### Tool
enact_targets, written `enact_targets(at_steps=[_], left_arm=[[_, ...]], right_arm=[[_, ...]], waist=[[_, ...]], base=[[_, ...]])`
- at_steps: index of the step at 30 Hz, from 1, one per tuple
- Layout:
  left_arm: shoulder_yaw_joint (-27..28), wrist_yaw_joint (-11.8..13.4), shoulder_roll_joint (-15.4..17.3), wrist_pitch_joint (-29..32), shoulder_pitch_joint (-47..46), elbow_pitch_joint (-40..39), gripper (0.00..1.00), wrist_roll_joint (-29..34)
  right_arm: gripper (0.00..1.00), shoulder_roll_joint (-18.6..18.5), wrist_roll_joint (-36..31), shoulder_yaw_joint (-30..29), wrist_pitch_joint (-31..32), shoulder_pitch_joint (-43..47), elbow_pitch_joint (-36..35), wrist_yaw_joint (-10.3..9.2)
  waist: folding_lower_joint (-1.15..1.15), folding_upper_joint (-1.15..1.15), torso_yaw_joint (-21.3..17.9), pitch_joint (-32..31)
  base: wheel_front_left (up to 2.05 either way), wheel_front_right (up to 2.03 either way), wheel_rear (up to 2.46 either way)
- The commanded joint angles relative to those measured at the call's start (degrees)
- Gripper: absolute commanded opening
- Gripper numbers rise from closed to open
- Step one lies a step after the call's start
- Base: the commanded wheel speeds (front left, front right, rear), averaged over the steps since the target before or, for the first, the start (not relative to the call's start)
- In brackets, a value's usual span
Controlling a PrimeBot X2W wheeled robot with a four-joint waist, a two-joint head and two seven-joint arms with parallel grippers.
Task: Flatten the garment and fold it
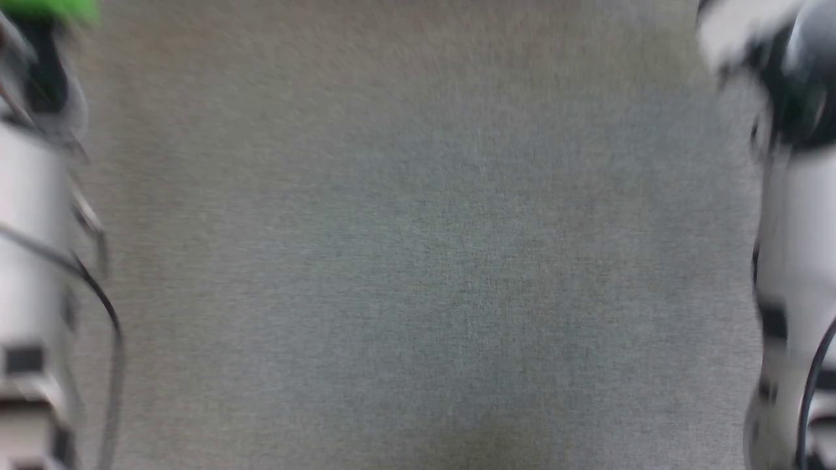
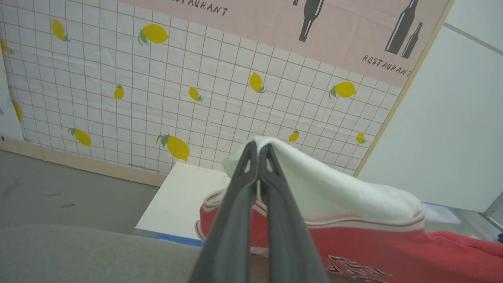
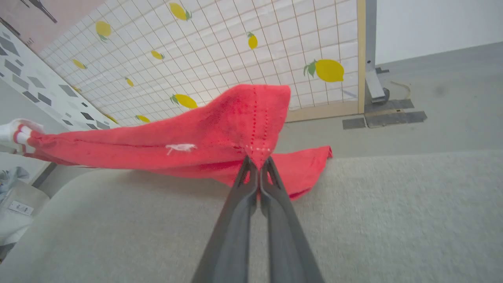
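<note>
The garment (image 2: 393, 251) is a red jersey T-shirt with white sleeves and striped trim, held up above a grey cloth-covered table (image 2: 78, 255). My left gripper (image 2: 258, 151) is shut on a white sleeve (image 2: 334, 192), with dark lettering showing on the red front below. In the right wrist view my right gripper (image 3: 258, 165) is shut on a red hem corner of the garment (image 3: 220, 125), which stretches away to the left, a lower layer hanging above the table (image 3: 373, 220). The blurred head view shows both pale forearms at its left (image 1: 32, 228) and right (image 1: 797, 261) edges.
Behind the table stands a panel with a lemon-and-grid pattern (image 2: 157, 86) and a pink "RESTAURANT" poster (image 2: 353, 27). A white box (image 2: 177, 200) sits on the grey floor (image 2: 59, 188) beyond the table's edge. A metal post foot (image 3: 375, 86) stands by the panel.
</note>
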Motion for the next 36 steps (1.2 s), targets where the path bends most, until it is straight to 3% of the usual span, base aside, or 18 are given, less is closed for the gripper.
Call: enact_targets(at_steps=[1,7,12,18,26,30,36], left_arm=[[0.04,-0.36,-0.83,-0.37,5.33,-1.81,0.0,-1.32],[-1.27,0.4,-2.73,-0.02,28.68,-11.26,0.0,-3.03],[-3.25,3.06,-3.39,3.74,46.41,-18.1,0.0,-5.43],[-5.26,8.35,-2.22,9.78,62.14,-26.41,0.0,-7.09],[-7.6,16.08,0.36,21.5,75.31,-34.41,0.0,-10.72],[-7.17,20.11,1.72,24.0,79.55,-37.62,0.0,-11.01],[-5.63,21.36,1.66,22.93,80.74,-42.2,0.0,-11.45]], right_arm=[[0.0,-0.65,1.18,0.22,-0.45,4.5,-1.5,-0.08],[0.0,-2.13,3.95,0.67,-2.13,23.14,-6.45,-0.08],[0.0,-2.93,4.56,-0.18,-2.75,36.15,-8.42,-0.08],[0.0,-3.67,3.74,-1.51,-2.18,47.84,-10.89,-0.08],[0.0,-3.73,2.42,-1.37,5.75,59.7,-16.1,-0.08],[0.0,-3.94,3.29,-1.69,10.25,63.97,-18.67,-0.08],[0.0,-3.83,3.05,-3.08,12.3,65.8,-21.91,-0.08]], waist=[[0.0,0.0,2.58,-8.17],[0.0,0.0,2.71,-16.7],[0.0,0.0,2.19,-22.43],[0.0,0.0,1.53,-27.08],[0.0,0.0,0.86,-29.92],[0.0,0.0,0.68,-30.51],[0.0,0.0,0.6,-31.01]], base=[[0.0,0.0,0.0],[0.0,0.0,0.0],[0.0,0.0,0.0],[0.0,0.0,0.0],[0.0,0.0,0.0],[0.0,0.0,0.0],[0.0,0.0,0.0]])
